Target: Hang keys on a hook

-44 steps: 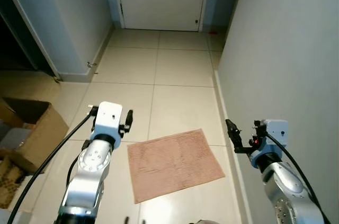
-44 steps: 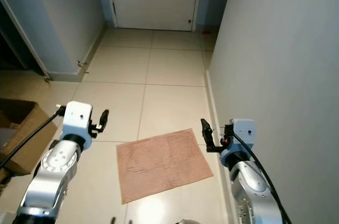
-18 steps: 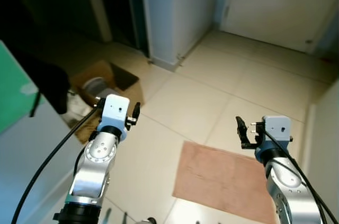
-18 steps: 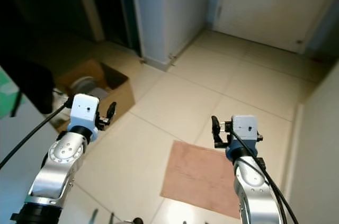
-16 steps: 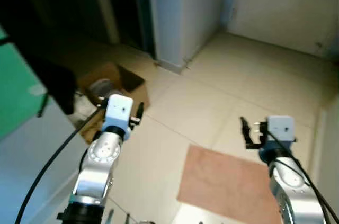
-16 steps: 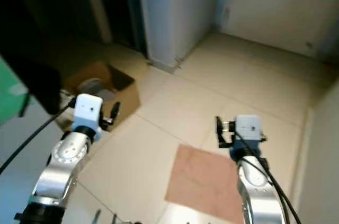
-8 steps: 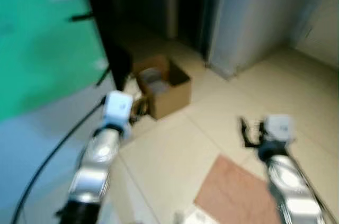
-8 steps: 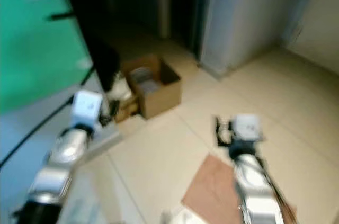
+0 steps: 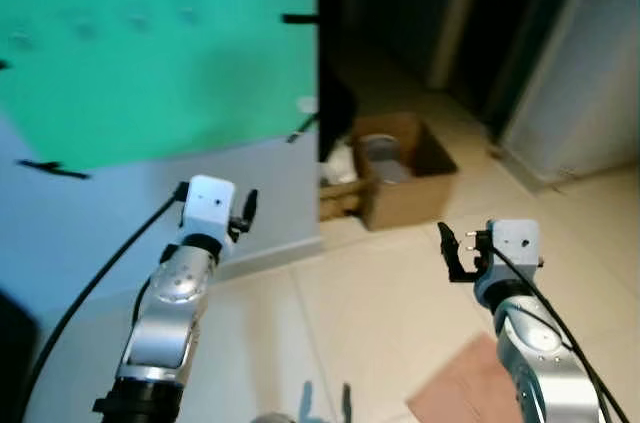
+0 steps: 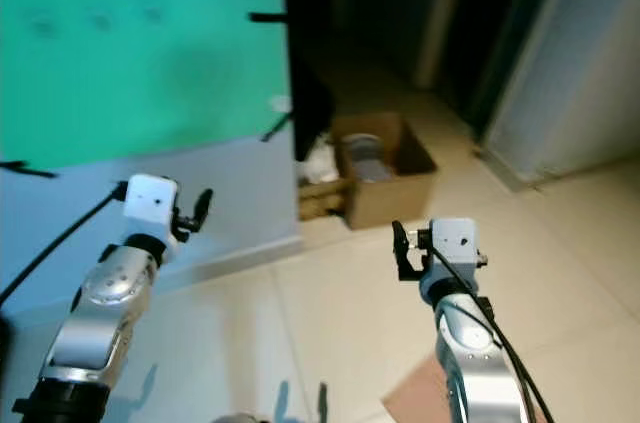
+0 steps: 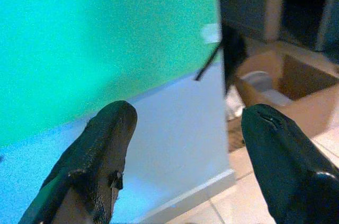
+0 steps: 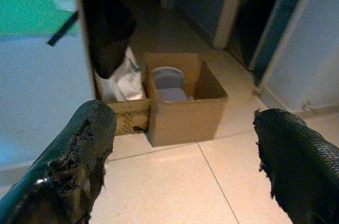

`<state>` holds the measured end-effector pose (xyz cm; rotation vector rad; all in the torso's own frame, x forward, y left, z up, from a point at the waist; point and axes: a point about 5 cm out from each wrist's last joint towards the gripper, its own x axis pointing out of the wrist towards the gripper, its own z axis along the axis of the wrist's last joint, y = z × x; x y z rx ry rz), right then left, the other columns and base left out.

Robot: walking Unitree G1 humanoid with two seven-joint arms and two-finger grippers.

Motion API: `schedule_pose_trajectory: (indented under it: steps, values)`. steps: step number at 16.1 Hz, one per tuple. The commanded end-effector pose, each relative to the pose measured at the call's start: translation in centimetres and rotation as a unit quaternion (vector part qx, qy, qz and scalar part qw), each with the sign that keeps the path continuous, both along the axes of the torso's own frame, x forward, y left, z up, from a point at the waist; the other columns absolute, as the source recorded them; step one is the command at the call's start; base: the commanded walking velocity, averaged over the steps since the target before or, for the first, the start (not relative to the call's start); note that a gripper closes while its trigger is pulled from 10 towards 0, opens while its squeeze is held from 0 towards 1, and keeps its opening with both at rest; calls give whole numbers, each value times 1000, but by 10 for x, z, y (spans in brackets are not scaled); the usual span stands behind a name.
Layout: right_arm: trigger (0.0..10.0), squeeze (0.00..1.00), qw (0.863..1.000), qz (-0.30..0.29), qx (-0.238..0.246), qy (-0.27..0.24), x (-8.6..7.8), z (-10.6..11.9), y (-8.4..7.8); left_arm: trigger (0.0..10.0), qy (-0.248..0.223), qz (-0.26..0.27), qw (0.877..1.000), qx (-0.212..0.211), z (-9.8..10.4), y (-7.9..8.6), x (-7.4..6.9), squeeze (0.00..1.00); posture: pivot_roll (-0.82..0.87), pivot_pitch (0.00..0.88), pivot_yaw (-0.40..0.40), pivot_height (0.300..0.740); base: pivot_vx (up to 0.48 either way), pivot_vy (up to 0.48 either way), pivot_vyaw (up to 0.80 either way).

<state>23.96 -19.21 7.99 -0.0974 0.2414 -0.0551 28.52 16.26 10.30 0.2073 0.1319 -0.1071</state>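
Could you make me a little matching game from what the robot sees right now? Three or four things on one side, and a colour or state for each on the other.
Things:
1. wall panel
2. cardboard box
3. floor mat
4. left tool

Colour or state:
A. brown, top open
B. fingers apart, nothing between them
C. green
D. pinkish, lying flat on the tiles

Pairs: 1-C, 2-A, 3-D, 4-B
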Motion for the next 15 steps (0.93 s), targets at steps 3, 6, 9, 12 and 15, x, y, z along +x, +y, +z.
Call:
schedule_pose_trajectory:
  steps: [3, 6, 9, 12, 15]
  values:
    - [10000, 1000, 1000, -10, -5, -8, 7, 3, 0, 10000, -2, 4, 1000, -13, -7, 1, -7, 0, -129, 0, 21, 740, 240, 0, 158]
    - [10000, 1000, 998, -32, -44, -15, 11, 2, -3, 10000, 2, 9, 1000, -10, -11, 5, -11, 0, -124, 0, 19, 740, 245, 0, 0]
    - [10000, 1000, 997, -28, -73, -9, 13, -2, -6, 10000, -2, 6, 1000, -8, -10, 5, -10, 0, -120, 0, 18, 740, 265, 0, 0]
    - [10000, 1000, 996, -6, -90, -22, 18, 0, 0, 10000, -4, 5, 1000, -8, -9, 4, -13, 0, -104, 0, 0, 740, 264, 0, 177]
    - [10000, 1000, 1000, 13, -16, -16, 28, 0, 9, 10000, 6, 20, 1000, -4, -13, 10, -30, 0, -54, 0, -42, 740, 265, 0, 800]
